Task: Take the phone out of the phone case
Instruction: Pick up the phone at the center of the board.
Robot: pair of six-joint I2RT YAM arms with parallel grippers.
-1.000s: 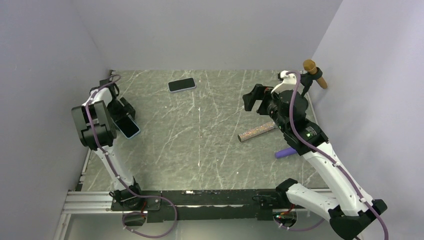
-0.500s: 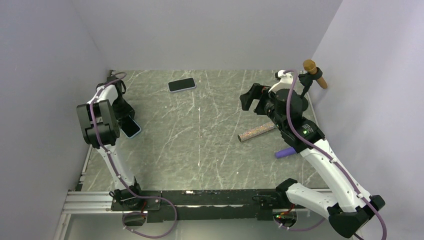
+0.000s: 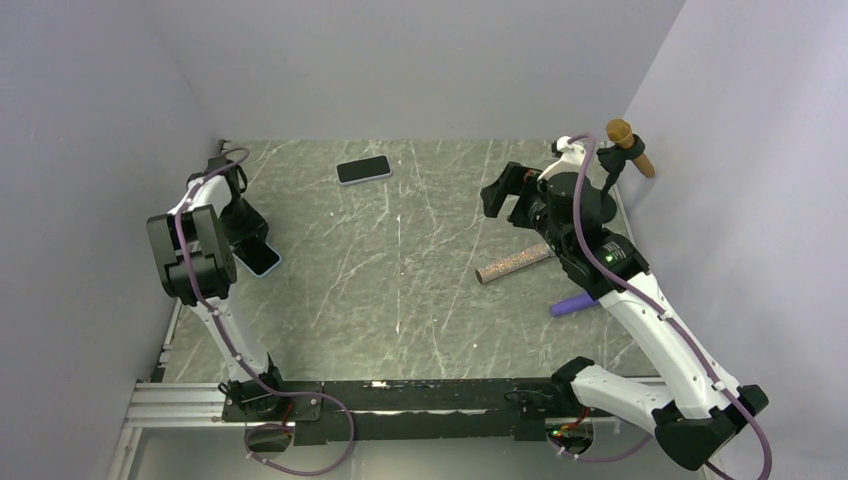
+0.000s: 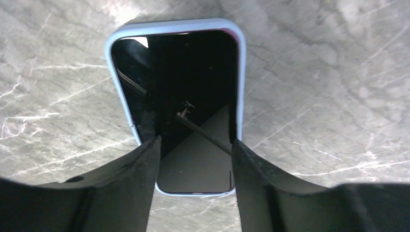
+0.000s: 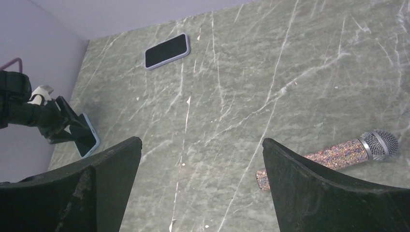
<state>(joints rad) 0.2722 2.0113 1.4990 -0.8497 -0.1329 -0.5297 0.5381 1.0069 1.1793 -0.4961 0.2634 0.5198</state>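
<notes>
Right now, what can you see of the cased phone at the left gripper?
The phone lies flat, screen up, on the marbled table near the left wall. Its glass is black, glossy and unlit. A pale blue case with rounded corners rims it; the phone sits fully inside. The fingers of the left gripper straddle one end, one per long side; contact is unclear.

Soft, even light falls from overhead, and shadows are faint. In the left wrist view, white glare blooms on the table (image 4: 309, 77) at 11 o'clock. The glossy phone (image 4: 193, 72) mirrors dark shapes, and the left gripper (image 4: 194, 141) blurs at 6 o'clock. Its fingers are dim and unfocused at 5 and 7 o'clock.
</notes>
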